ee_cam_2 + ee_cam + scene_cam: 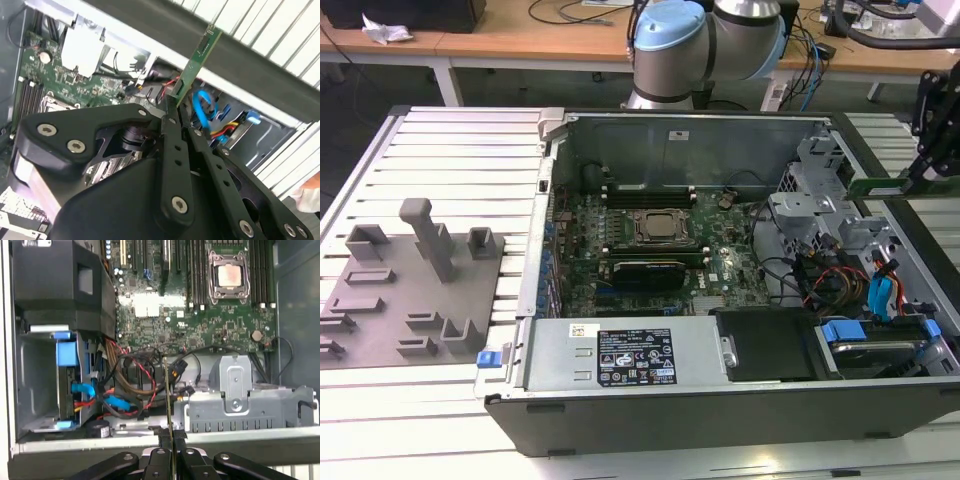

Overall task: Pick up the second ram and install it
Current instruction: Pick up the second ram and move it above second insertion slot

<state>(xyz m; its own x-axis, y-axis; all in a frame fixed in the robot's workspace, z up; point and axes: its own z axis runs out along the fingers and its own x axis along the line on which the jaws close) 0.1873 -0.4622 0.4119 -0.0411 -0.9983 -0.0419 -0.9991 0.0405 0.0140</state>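
Item: second ram (873, 185), green stick, raised over edge of computer case (720, 410) on exterior view's right, near case's drive-cage end, well apart from memory slots inside case.
Holder: gripper (912, 170), fingers clamped on one end of stick, rest of stick jutting free.
Also: CPU socket (662, 227), mid-case. Grey fixture blocks (420, 270), outside case on exterior view's left.

Exterior view overlooks whole PC case (720, 420); both wrist views closer, share mobo (225, 327) (95, 87).
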